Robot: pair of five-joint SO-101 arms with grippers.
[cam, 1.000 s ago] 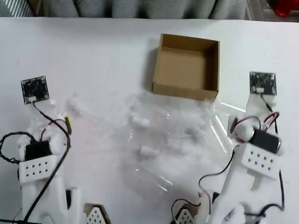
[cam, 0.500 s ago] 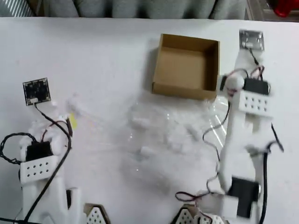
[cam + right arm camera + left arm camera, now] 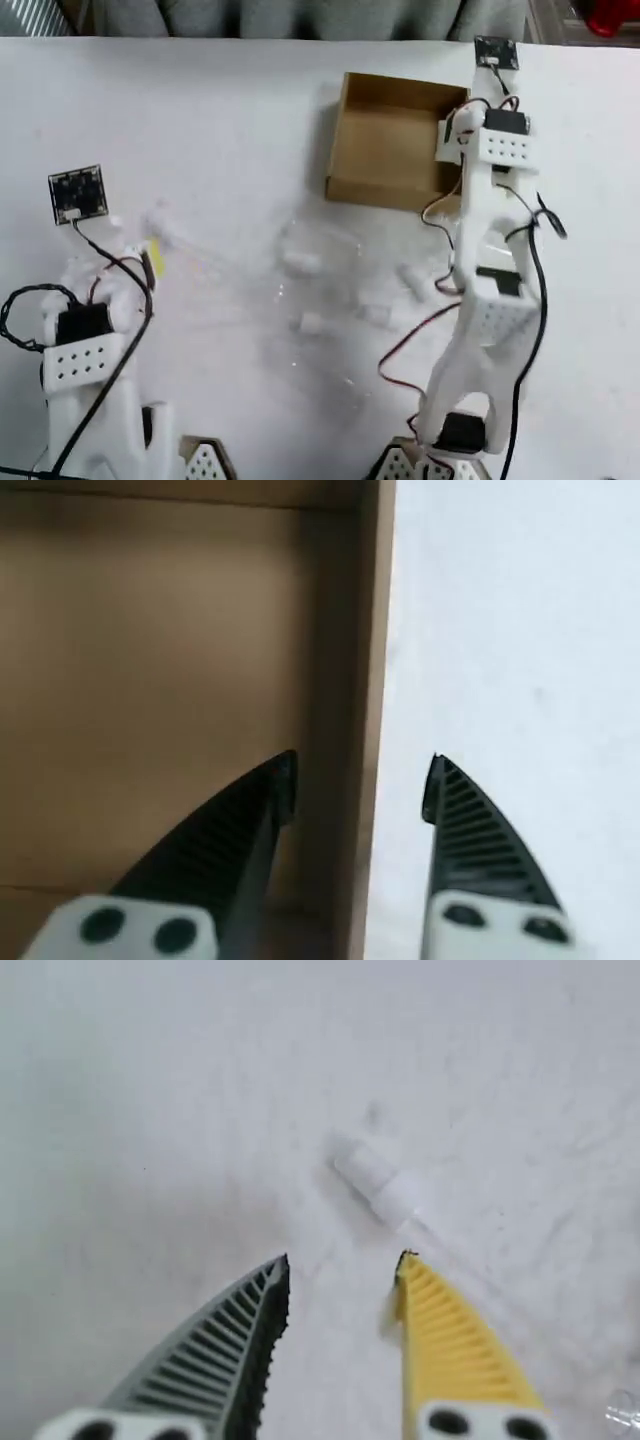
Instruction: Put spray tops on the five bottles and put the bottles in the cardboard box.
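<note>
1. Straddling the right wall of the box (image 3: 375, 630), the right gripper (image 3: 360, 765) hangs with its jaws apart. One black finger is over the brown box floor and the other over the white table (image 3: 220, 120) outside.
2. The right arm (image 3: 480, 250) stretches from the table's near edge up to the far edge, running along the right side of the box.
3. The box sits close to the far edge, a little right of the middle, open side up, with brown card showing inside.
4. The clear bottles (image 3: 335, 240) lie on their sides in a loose heap at the middle of the table, just on the near side of the box. Their outlines are faint.
5. Small white pieces (image 3: 300, 262) show among them; whether they are tops or bottle necks cannot be told.
6. The left gripper (image 3: 345, 1258) hovers low over the table with its jaws apart, one finger grey and one yellow, gripping nothing.
7. A white spray top (image 3: 375, 1175) lies on the table just ahead of those fingertips, not touching them.
8. The left arm (image 3: 85, 340) stands at the near left corner, well apart from the box.
</note>
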